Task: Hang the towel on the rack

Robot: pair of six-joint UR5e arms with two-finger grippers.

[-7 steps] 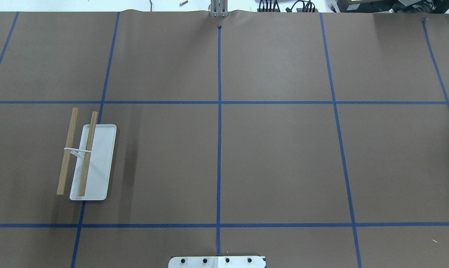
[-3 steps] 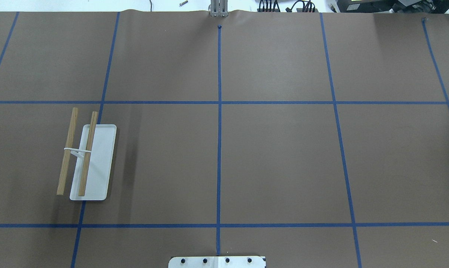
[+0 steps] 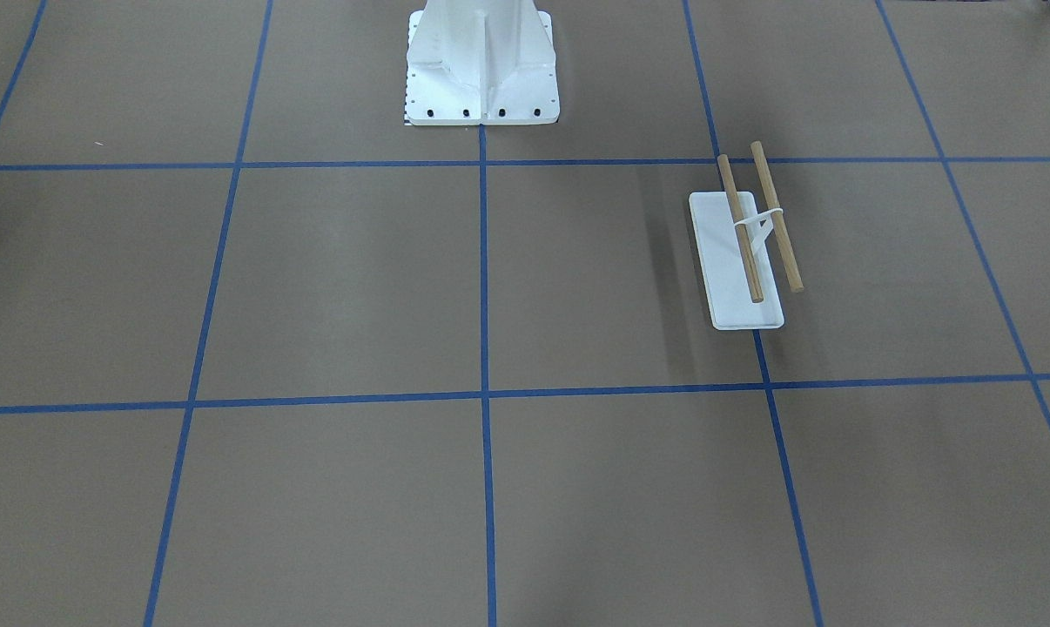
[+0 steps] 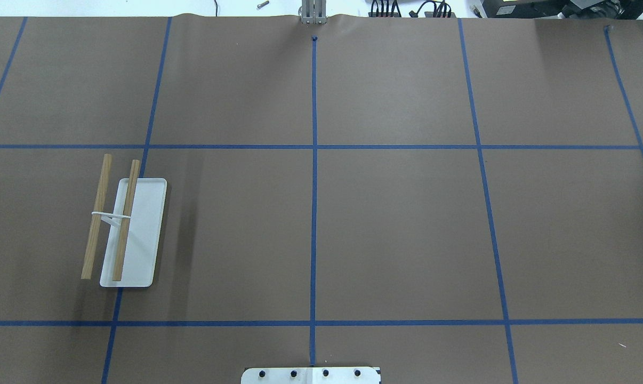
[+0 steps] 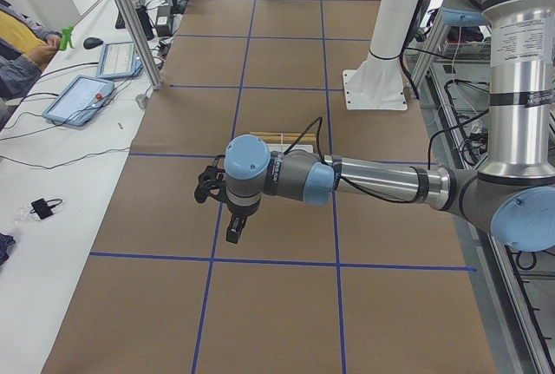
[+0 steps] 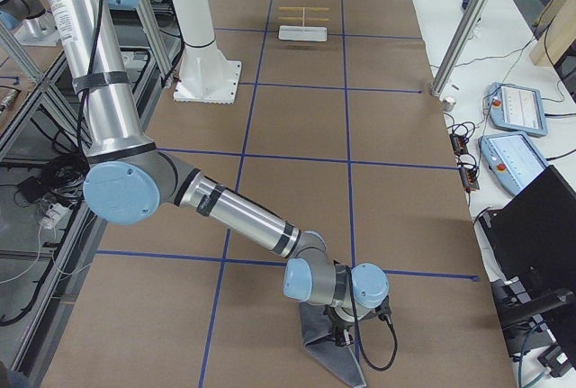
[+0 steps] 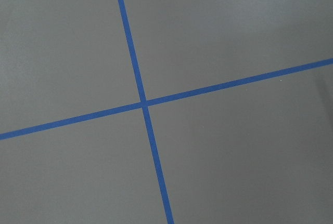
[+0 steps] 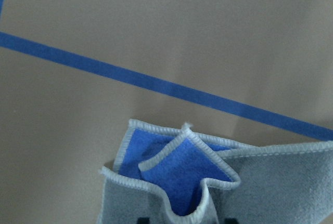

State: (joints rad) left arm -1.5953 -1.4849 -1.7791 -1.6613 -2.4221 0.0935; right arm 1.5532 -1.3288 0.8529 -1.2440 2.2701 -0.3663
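Observation:
The rack (image 4: 132, 242) stands on the table's left side: a flat white base, a thin white upright and two bare wooden rods. It also shows in the front-facing view (image 3: 745, 287) and far off in the right view (image 6: 301, 33). The towel (image 6: 335, 352) lies at the table's right end, dark grey outside and bright blue inside, bunched up into my right gripper (image 6: 346, 334). In the right wrist view the towel (image 8: 250, 182) rises pinched at the bottom edge. My left gripper (image 5: 232, 231) hangs over the table near the rack; I cannot tell whether it is open or shut.
The large white bolted pedestal (image 3: 481, 65) stands at the robot's side of the table. Blue tape lines (image 4: 314, 213) grid the brown table cover. Tablets and cables (image 5: 82, 96) lie on the white bench beyond the far edge, where an operator sits.

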